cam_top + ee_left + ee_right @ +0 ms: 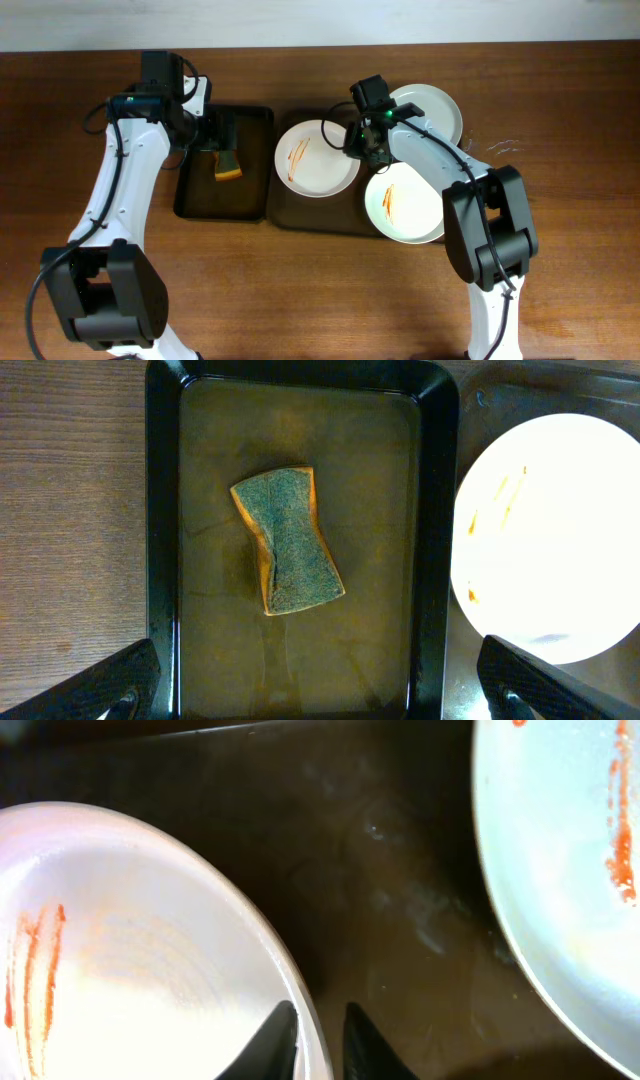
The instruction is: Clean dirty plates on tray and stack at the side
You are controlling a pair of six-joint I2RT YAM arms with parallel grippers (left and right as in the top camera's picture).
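The right tool (316,1042) pinches the rim of the left dirty plate (130,970). The left tool (320,682) hangs wide open over the sponge (288,542) in the black tray (165,510).

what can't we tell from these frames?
- Right wrist: whether the right gripper actually pinches the left plate rim; only the fingertips show at the bottom edge.
- Overhead: back plate partly under the right arm; any stains there hidden.
- Left wrist: left plate washed out by glare, cut by the right edge; stains faint.
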